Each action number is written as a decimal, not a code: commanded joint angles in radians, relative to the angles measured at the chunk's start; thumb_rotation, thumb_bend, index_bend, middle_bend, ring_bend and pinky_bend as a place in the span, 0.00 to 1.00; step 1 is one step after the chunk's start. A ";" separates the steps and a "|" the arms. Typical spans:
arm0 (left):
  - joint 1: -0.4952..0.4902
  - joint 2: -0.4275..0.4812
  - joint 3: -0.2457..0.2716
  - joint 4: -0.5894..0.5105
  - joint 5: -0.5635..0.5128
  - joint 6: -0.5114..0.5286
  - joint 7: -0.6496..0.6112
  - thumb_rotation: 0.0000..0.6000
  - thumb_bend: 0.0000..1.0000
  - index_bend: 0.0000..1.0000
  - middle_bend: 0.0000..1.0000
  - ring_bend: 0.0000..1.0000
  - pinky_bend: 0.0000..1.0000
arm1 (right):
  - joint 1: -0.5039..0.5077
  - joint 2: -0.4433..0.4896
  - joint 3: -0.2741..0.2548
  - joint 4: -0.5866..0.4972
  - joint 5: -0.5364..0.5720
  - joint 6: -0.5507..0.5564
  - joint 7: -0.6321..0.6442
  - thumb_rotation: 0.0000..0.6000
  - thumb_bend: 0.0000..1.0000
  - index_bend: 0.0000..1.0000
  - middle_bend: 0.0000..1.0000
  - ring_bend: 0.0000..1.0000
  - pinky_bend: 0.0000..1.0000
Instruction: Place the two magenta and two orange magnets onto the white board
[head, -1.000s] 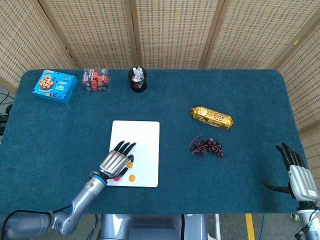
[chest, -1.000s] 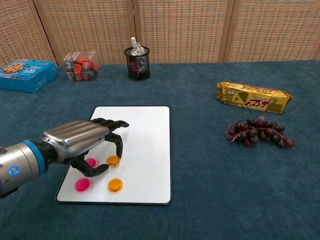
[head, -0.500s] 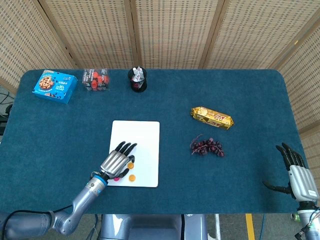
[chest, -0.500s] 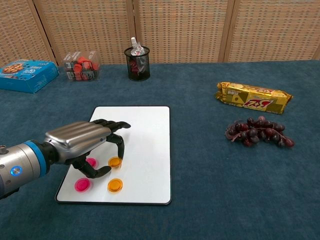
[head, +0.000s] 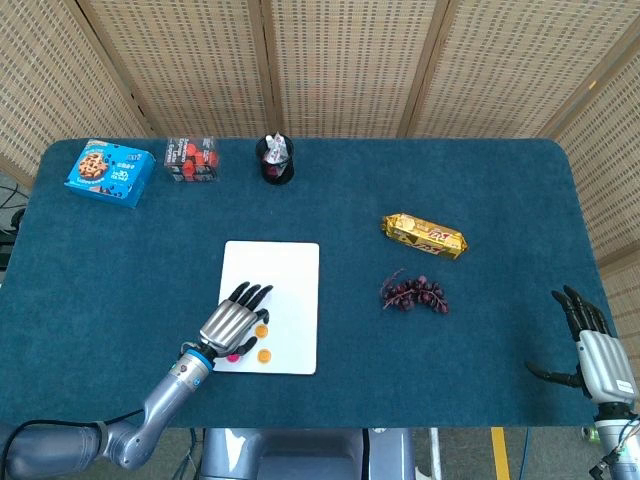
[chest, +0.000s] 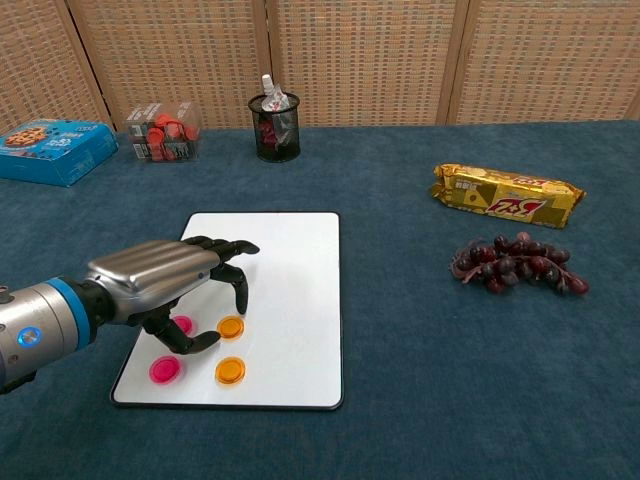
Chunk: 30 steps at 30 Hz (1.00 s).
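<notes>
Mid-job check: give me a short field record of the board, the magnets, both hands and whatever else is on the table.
board: white board, flat on the blue table, near left
magnets on board: two magenta magnets, one partly hidden under the hand; two orange magnets, all at the near end
left hand: left hand over the board's near-left part, fingers curled, holding nothing visible
right hand: right hand at the table's right edge, fingers apart, empty
other items: grapes, gold snack pack, black cup, clear box, blue cookie box
</notes>
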<state>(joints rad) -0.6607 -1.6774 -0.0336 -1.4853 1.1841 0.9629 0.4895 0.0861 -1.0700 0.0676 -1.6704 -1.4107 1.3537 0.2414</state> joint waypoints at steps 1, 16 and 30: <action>-0.001 0.001 -0.001 -0.002 -0.002 -0.002 0.001 1.00 0.40 0.33 0.00 0.00 0.00 | 0.000 0.000 0.000 0.000 0.000 0.000 0.001 1.00 0.00 0.00 0.00 0.00 0.00; 0.088 0.237 -0.018 -0.201 0.113 0.171 -0.139 1.00 0.23 0.20 0.00 0.00 0.00 | -0.001 -0.002 0.000 0.004 -0.006 0.006 -0.002 1.00 0.00 0.00 0.00 0.00 0.00; 0.439 0.477 0.070 -0.214 0.134 0.567 -0.335 1.00 0.00 0.00 0.00 0.00 0.00 | -0.013 -0.037 0.006 0.029 -0.037 0.078 -0.103 1.00 0.00 0.00 0.00 0.00 0.00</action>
<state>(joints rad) -0.2877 -1.2309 0.0180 -1.7132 1.3169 1.4638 0.2206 0.0756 -1.0991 0.0715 -1.6476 -1.4411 1.4196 0.1528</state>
